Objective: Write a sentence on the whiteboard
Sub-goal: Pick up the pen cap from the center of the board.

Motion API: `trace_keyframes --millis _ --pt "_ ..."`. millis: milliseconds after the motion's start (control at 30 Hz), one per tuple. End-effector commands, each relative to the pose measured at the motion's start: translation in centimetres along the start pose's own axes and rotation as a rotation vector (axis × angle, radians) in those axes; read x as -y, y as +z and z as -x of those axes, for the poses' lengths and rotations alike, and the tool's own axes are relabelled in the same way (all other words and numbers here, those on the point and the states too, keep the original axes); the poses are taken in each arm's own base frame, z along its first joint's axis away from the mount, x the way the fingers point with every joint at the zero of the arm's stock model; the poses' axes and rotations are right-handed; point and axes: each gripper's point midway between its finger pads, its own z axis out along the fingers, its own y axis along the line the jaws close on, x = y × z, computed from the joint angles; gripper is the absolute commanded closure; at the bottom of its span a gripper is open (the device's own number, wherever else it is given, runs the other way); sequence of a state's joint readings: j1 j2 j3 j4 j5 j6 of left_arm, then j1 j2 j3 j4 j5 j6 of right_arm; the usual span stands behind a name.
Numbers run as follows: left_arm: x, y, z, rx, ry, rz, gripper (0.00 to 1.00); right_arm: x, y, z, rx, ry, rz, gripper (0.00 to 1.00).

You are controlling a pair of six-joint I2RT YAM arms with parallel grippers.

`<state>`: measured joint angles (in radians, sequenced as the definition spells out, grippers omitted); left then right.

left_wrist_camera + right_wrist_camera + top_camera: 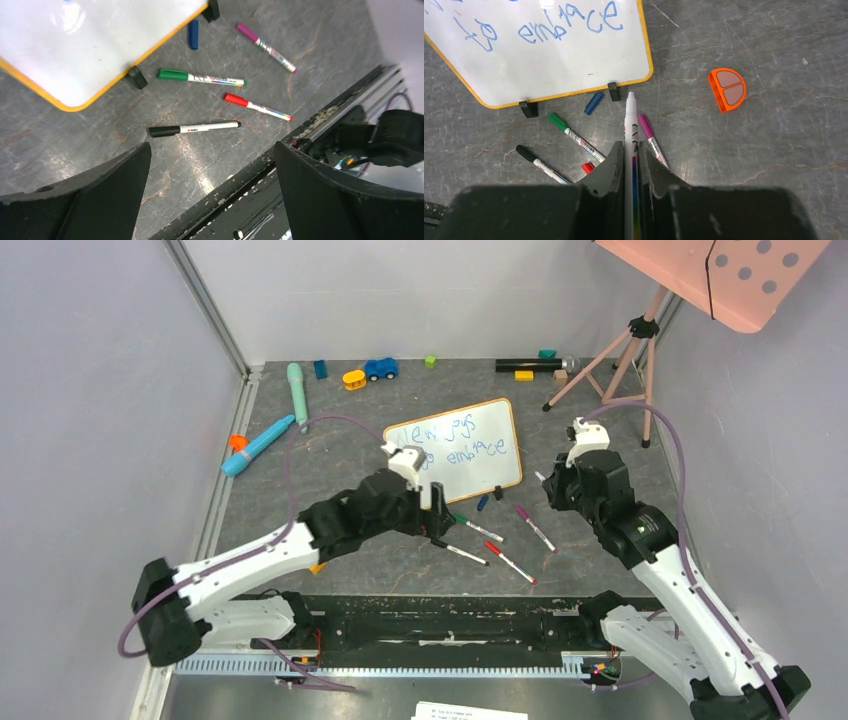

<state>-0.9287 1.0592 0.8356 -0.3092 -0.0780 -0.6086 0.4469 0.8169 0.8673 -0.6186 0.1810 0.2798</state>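
At the far left of the table (600,570) lies a blue pen-shaped toy (258,445), with a teal stick (297,390) just beyond it. The left gripper (210,150) hangs well above the table near the middle, jaws spread wide with nothing between them. Its wrist covers the near left corner of the whiteboard (480,455) in the top view. The whiteboard lies flat at the table's centre, between the two arms, its black clip feet on the near edge. The sentence (462,438) runs across it in blue, in two lines, the lower one reading roughly "to embrace".

Just near of the board lie four capped markers – black (192,129), green (200,77), red (257,106) and purple (265,46) – and a loose blue cap (193,33). To the right, the right gripper (630,150) is clamped on an uncapped white marker (630,115), whose tip points at the board's near edge, high in the air and well clear of the clip feet. An orange half-round piece (727,89) lies well apart on the table.
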Motion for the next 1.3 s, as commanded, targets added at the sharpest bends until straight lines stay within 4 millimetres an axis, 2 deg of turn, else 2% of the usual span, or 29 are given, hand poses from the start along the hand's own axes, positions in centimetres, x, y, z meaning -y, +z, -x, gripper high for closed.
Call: trace_keyframes --millis 0,133,333,533,667,900,1267 --pt "1.2 3.2 -0.5 -0.011 0.101 0.098 0.04 1.2 -1.6 1.3 0.052 0.038 -0.061 1.0" --pt "1.8 7.1 -2.0 -0.032 0.062 0.149 0.08 1.3 -2.4 2.0 0.085 0.051 -0.061 1.0" --pt "2.8 12.8 -3.8 -0.078 0.196 0.2 0.18 1.0 -2.5 2.2 0.094 0.065 -0.048 1.0" --pt "2.3 17.0 -5.4 -0.154 0.293 0.241 0.25 1.1 -2.9 2.7 0.112 0.043 -0.049 1.0" --pt "2.1 18.4 -5.6 -0.169 0.292 0.28 0.31 1.3 -3.4 3.5 0.129 0.034 -0.059 1.0" --pt "1.4 20.3 -5.1 -0.162 0.291 0.364 0.35 1.5 -3.8 4.4 0.151 0.017 -0.07 1.0" --pt "-0.6 22.0 -4.6 -0.173 0.236 0.431 0.37 1.7 -3.8 5.7 0.153 -0.041 -0.091 1.0"
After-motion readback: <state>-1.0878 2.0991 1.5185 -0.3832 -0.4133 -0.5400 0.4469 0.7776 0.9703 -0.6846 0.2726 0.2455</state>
